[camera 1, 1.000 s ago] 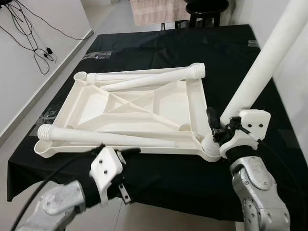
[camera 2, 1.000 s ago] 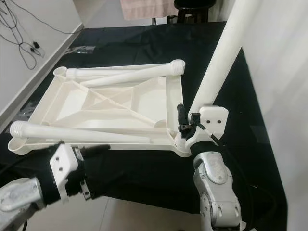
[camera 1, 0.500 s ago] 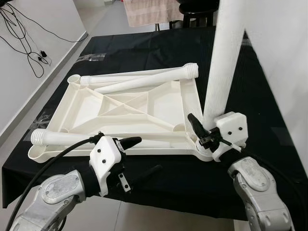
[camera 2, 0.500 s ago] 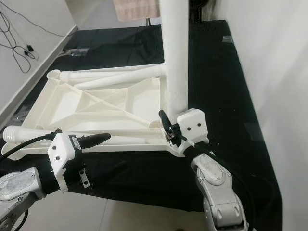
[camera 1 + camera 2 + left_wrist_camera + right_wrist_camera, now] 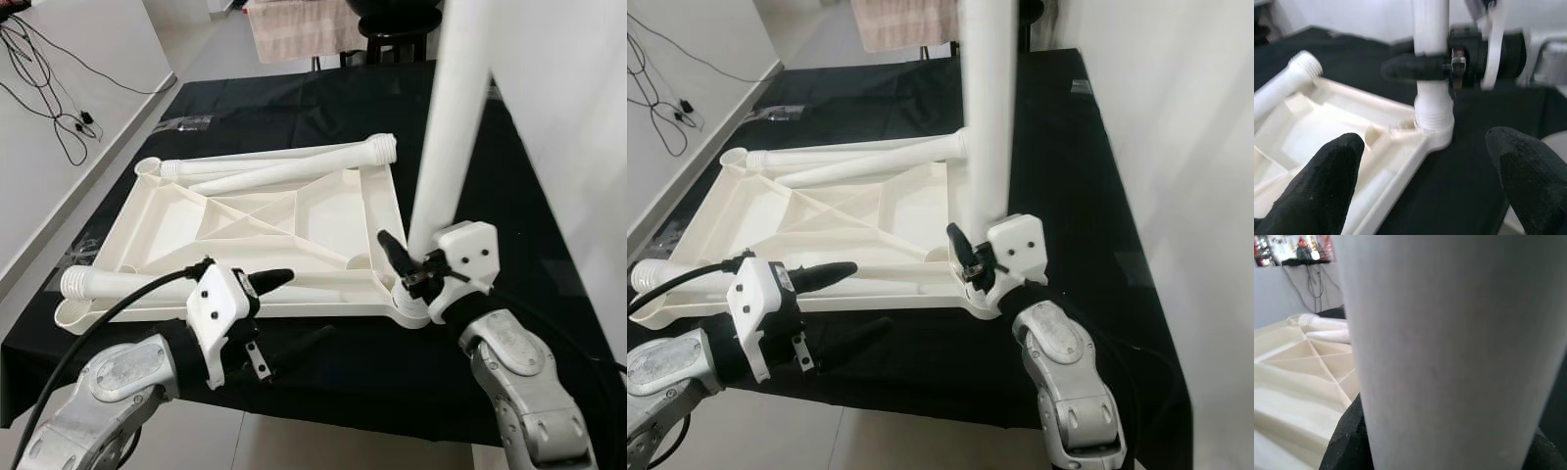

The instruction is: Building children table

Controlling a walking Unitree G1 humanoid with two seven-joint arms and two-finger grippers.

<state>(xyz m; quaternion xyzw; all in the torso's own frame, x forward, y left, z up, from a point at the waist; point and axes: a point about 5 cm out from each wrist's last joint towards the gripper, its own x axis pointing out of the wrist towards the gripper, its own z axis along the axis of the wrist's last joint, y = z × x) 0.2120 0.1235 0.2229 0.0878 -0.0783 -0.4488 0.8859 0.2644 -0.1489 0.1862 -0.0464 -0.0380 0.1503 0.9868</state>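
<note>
Tabletop point(image 5: 265, 220): white plastic, lying upside down on the bench point(image 5: 323, 108), ribbed underside facing up, near the bench's front edge.
Upright leg point(image 5: 446, 127): white tube standing in the tabletop's near right corner socket, threaded end seated at the rim, tilting slightly; the left wrist view shows that joint close up.
Right gripper point(image 5: 416, 269): clamped around the upright leg low down, just above the socket, black fingers point(image 5: 962, 247) wrapping the tube.
Loose legs: two point(image 5: 284, 164) lie along the far edge of the tabletop, one with its threaded end at the right, the other at the left; a third leg point(image 5: 147, 285) lies along the near edge, its threaded end sticking out past the left corner.
Left gripper point(image 5: 269, 313): spread wide and holding nothing, hovering at the bench's front edge just in front of the near leg, one finger point(image 5: 266, 279) over the tabletop rim and the other lower against the black cloth.
Bench: draped in a black cloth, tabletop sitting on its near half.
Surroundings: white wall point(image 5: 59, 108) on the left with black cables point(image 5: 54, 69) hanging, a striped towel point(image 5: 299, 24) and a dark stool point(image 5: 397, 24) beyond the far end of the bench.
</note>
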